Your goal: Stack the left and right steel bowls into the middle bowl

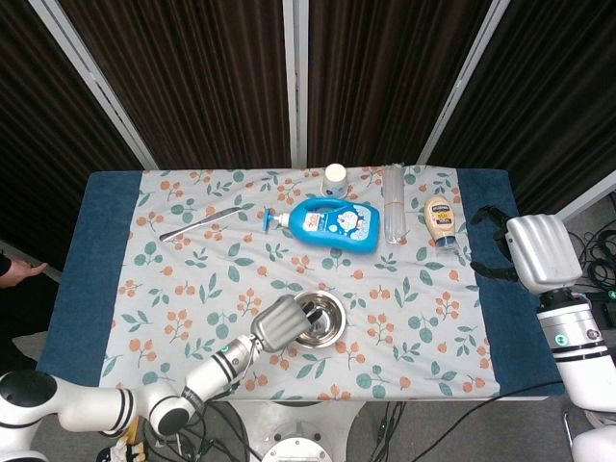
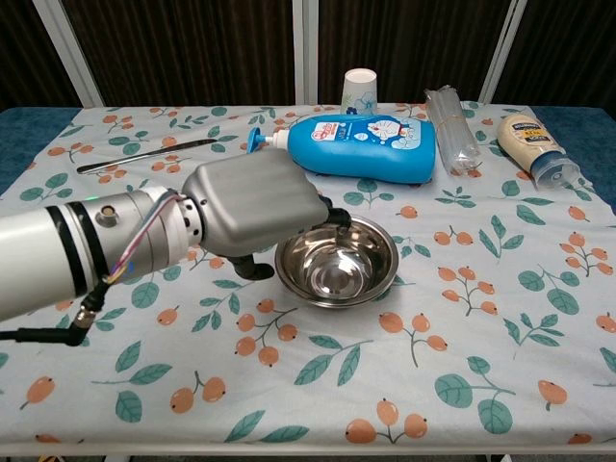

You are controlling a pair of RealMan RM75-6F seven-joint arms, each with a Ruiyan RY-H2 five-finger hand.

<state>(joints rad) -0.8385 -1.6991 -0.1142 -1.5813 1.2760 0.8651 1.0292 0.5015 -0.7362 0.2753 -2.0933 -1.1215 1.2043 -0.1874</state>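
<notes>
The steel bowls (image 1: 320,320) (image 2: 337,261) sit nested as one level stack in the middle of the table's front half. My left hand (image 1: 279,323) (image 2: 252,207) lies against the stack's left side. Its fingertips (image 2: 330,214) reach just over the far-left rim, and its thumb (image 2: 253,270) rests on the cloth beside the bowl, so it grips nothing that I can see. My right hand (image 1: 542,253) hovers over the table's blue right edge, fingers apart and empty; the chest view does not show it.
Behind the bowls lies a blue pump bottle (image 1: 332,225) (image 2: 361,146). A paper cup (image 2: 359,89), a clear straw pack (image 2: 449,129) and a mayonnaise bottle (image 2: 536,146) stand along the back right. A knife (image 2: 144,155) lies at the back left.
</notes>
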